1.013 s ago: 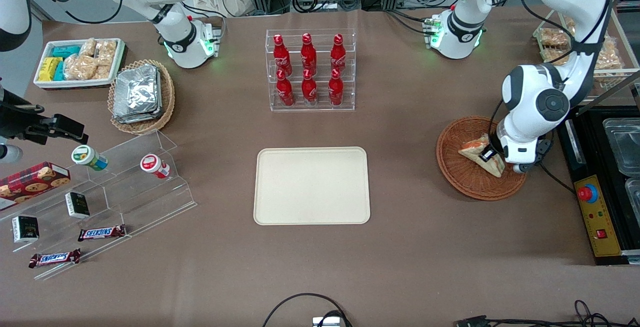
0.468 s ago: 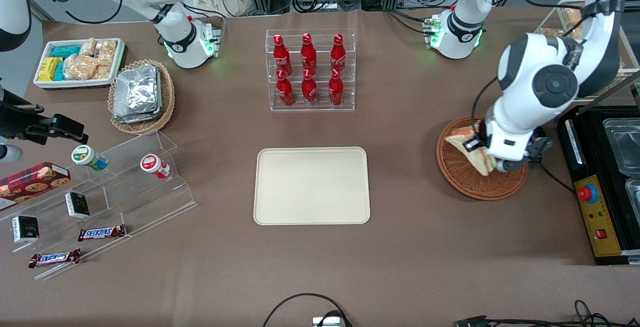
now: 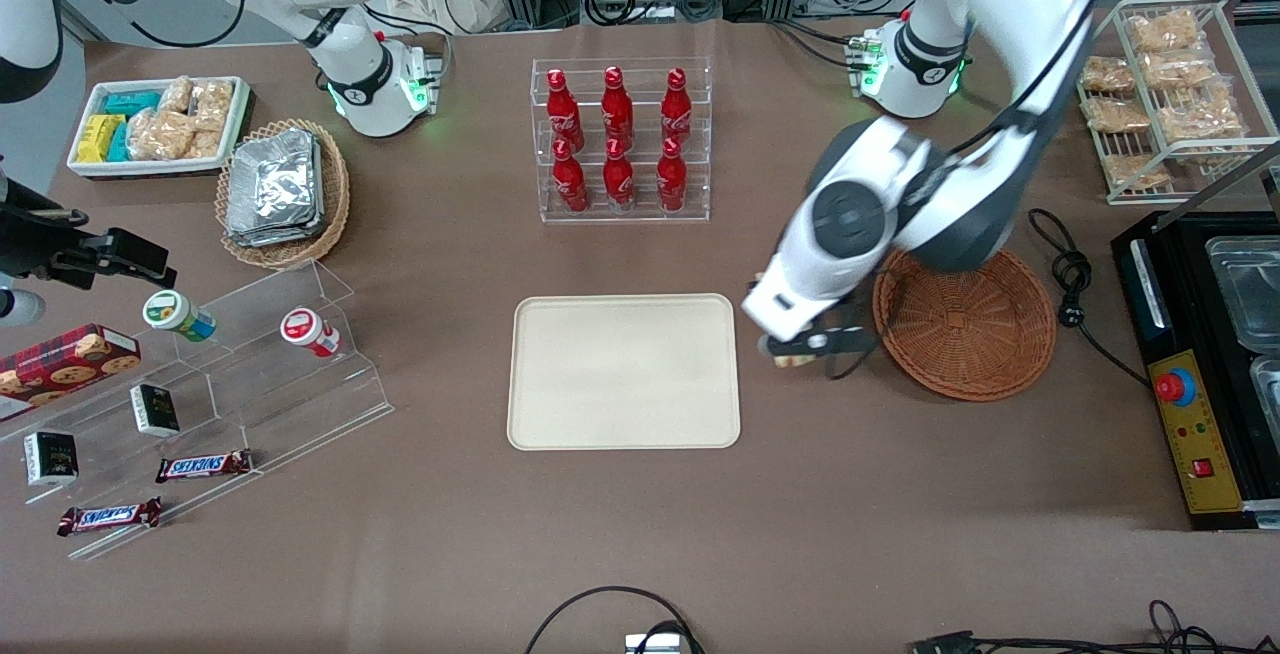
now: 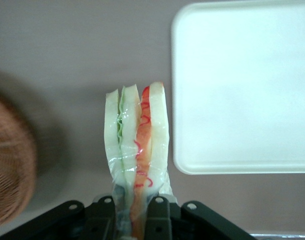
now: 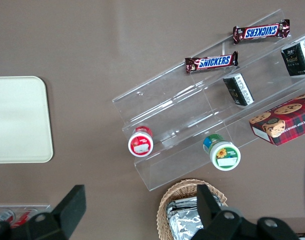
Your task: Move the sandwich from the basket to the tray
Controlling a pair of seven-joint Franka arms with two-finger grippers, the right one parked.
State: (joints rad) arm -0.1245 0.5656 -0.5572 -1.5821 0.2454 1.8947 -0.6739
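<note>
My left gripper [image 3: 800,349] is shut on the sandwich [image 4: 137,145], a clear-wrapped wedge of white bread with red and green filling. It hangs above the bare table between the reddish-brown round basket [image 3: 965,324] and the cream tray [image 3: 623,371], close to the tray's edge. In the front view only a small pale tip of the sandwich [image 3: 795,361] shows under the wrist. In the left wrist view [image 4: 134,217] the sandwich is pinched between the black fingers [image 4: 157,220], with the tray [image 4: 242,85] beside it and the basket rim [image 4: 12,165] at the frame's edge. The basket holds nothing.
A clear rack of red bottles [image 3: 620,139] stands farther from the front camera than the tray. A wire rack of bagged snacks [image 3: 1165,84] and a black machine [image 3: 1200,354] lie at the working arm's end. A black cable [image 3: 1065,264] lies beside the basket.
The gripper lifted the sandwich out of the basket and carried it sideways toward the tray. The basket now holds nothing.
</note>
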